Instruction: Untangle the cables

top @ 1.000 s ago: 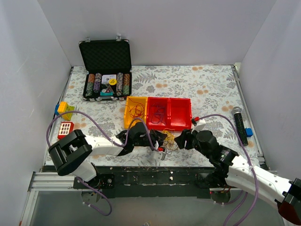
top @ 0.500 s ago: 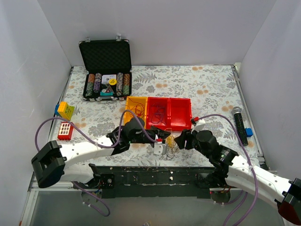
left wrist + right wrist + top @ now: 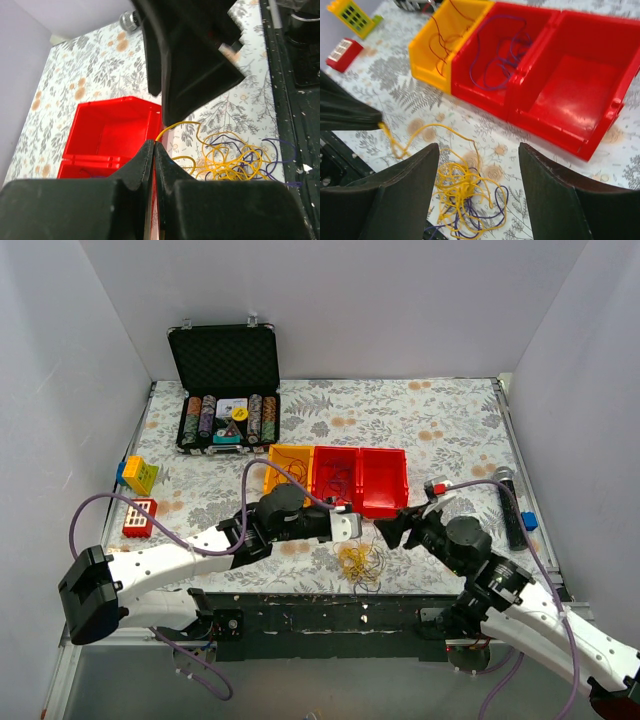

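Note:
The cables [image 3: 360, 562] lie as a tangle of thin yellow and purple wires on the floral mat near the front edge. They also show in the left wrist view [image 3: 235, 160] and the right wrist view [image 3: 465, 195]. My left gripper [image 3: 347, 525] [image 3: 155, 142] is shut on one yellow wire [image 3: 415, 132] that runs slack from the tangle to its tip. My right gripper [image 3: 392, 531] [image 3: 477, 150] is open and empty above the tangle, just right of it.
A yellow bin [image 3: 288, 465] [image 3: 437, 45] holds a red wire, the middle red bin [image 3: 335, 478] [image 3: 495, 55] a purple wire, and the right red bin [image 3: 383, 480] [image 3: 570, 85] nothing. An open chip case [image 3: 225, 410] stands at the back left. Toy blocks [image 3: 140, 495] lie at the left, a dark tool [image 3: 510, 502] at the right.
My left gripper has risen from the tangle toward the bins, drawing a yellow wire out. My right gripper has risen too. The tangle now lies spread on the mat.

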{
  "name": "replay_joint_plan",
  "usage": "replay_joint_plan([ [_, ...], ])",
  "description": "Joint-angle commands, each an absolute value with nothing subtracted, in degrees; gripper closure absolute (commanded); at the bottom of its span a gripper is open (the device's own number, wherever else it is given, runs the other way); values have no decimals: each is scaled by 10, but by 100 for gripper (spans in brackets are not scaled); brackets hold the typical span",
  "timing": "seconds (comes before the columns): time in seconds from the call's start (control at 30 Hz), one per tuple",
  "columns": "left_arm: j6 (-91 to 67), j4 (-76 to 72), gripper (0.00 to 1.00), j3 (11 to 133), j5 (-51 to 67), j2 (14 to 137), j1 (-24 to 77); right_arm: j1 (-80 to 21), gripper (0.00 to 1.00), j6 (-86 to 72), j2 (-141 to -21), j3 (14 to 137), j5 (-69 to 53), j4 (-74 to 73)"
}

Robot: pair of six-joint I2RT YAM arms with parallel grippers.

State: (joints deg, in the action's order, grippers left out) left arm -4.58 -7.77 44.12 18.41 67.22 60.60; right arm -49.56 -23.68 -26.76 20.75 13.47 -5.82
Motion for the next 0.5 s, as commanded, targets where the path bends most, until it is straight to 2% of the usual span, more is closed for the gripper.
replay_joint_plan([
  [0.0, -106, -114, 100, 454, 92, 664, 606, -494, 27, -201, -236, 261, 136, -88],
  [0.1, -120, -134, 100, 455, 58, 658, 606, -494, 26, -205, -222, 274, 135, -103],
  [0.2, -124, -133, 100, 466, 64, 657, 606, -494, 25, -200, -213, 286, 80, -65],
  [0.37, -112, -131, 100, 489, 92, 671, 606, -495, 26, -178, -270, 324, 33, -51],
  [0.47, -84, -120, 100, 506, 113, 678, 606, -495, 27, -157, -291, 303, 44, -15],
])
